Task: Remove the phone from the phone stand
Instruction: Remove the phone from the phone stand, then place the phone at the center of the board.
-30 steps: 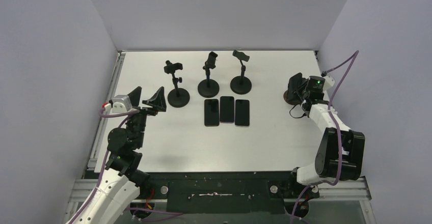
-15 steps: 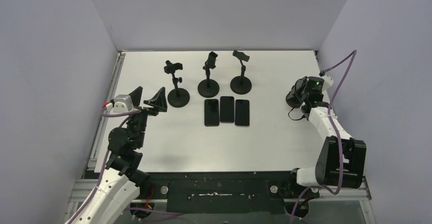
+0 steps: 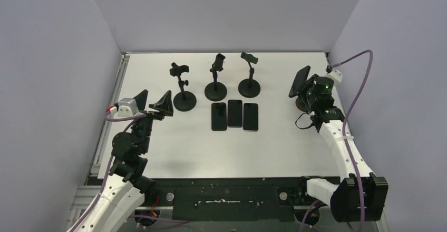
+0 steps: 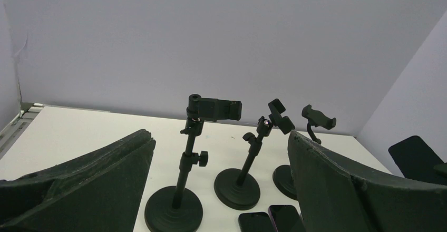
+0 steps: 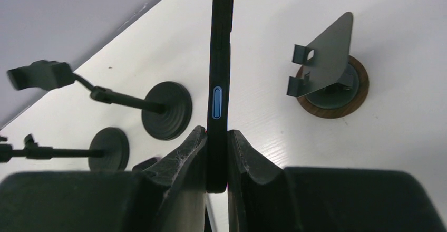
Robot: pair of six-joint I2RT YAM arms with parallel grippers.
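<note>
The slim black phone has been lifted clear of the grey metal stand and is clamped edgewise by the right gripper; removal is judged done. The left gripper is spread, empty.

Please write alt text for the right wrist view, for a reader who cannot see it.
The right claw is shut on a black phone, seen edge-on, above a white table. To its right is the empty grey stand on a round base; to its left are black clamp stands.
</note>
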